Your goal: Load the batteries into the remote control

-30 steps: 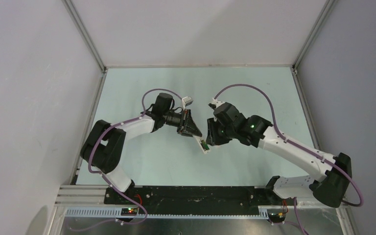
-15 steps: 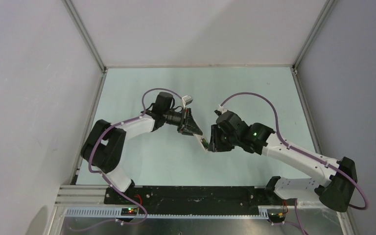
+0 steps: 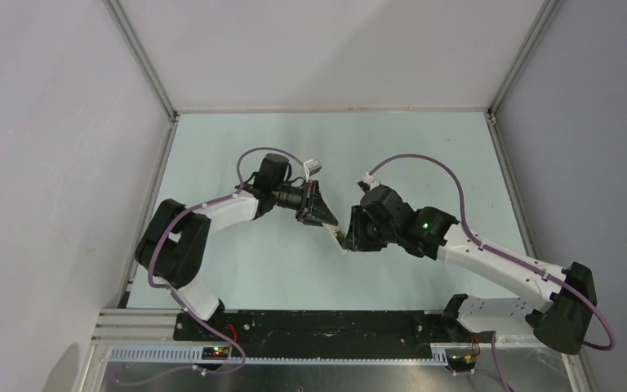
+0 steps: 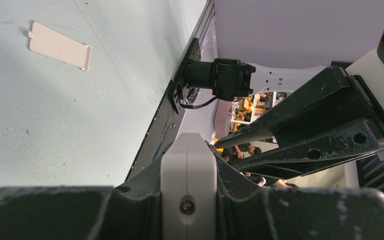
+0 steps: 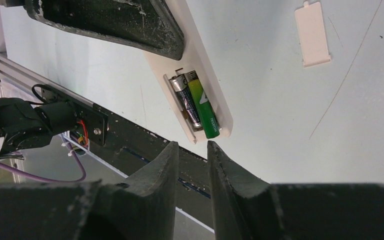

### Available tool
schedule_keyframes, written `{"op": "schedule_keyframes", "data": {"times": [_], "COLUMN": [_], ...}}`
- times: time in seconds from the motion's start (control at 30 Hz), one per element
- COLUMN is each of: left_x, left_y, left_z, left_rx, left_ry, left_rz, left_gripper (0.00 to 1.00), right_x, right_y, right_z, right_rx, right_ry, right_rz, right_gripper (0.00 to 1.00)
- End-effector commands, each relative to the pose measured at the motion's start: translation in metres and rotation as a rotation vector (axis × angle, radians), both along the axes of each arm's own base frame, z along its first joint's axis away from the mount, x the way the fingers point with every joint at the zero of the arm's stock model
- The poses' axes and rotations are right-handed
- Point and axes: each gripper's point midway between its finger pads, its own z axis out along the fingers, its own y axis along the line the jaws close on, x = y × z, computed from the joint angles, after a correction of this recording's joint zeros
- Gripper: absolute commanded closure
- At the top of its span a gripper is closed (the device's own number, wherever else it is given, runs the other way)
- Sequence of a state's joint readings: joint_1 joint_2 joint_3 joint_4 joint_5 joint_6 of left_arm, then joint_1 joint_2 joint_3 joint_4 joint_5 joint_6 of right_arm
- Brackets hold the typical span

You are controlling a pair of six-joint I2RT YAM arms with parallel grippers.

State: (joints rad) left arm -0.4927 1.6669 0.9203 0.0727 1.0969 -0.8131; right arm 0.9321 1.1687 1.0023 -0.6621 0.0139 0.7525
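Note:
My left gripper [image 4: 188, 150] is shut on the remote control [image 4: 188, 175], whose white end fills the gap between the jaws. In the right wrist view the remote control [image 5: 192, 50] shows its back, bay uncovered. Both batteries lie side by side in the bay: a blackish one [image 5: 186, 100] and a green one [image 5: 204, 107]. My right gripper [image 5: 192, 147] sits just off the remote's free end, jaws a narrow gap apart with nothing between them. From above, the left gripper [image 3: 322, 216] and right gripper [image 3: 351, 237] meet at the remote [image 3: 340, 237] mid-table.
A flat white battery cover [image 5: 315, 34] lies loose on the pale green table [image 5: 290, 125], also seen as the cover [image 4: 60, 46] from the left wrist. The black base rail [image 3: 318, 322] runs along the near edge. Grey walls enclose the sides and back.
The right arm has moved only slightly, keeping its gripper close against the remote's free end. The left gripper still holds the remote, shifted only slightly.

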Motion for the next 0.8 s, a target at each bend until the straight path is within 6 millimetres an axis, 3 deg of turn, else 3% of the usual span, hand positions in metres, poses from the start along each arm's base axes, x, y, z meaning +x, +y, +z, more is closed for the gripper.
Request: {"op": "schedule_keyframes", "data": {"times": [0.0,0.77], "left_x": [0.007,0.006], "left_y": [-0.006,-0.005], "left_z": [0.014,0.015], "left_rx": [-0.030,-0.030], "left_ry": [-0.037,-0.037], "left_rz": [-0.003,-0.002], "left_gripper": [1.00,1.00], "right_x": [0.005,0.000], "right_y": [0.006,0.007], "right_z": [0.006,-0.007], "right_rx": [0.039,0.031], "right_ry": [-0.016,0.006], "right_rz": [-0.016,-0.017], "right_gripper": [0.69,0.71]}}
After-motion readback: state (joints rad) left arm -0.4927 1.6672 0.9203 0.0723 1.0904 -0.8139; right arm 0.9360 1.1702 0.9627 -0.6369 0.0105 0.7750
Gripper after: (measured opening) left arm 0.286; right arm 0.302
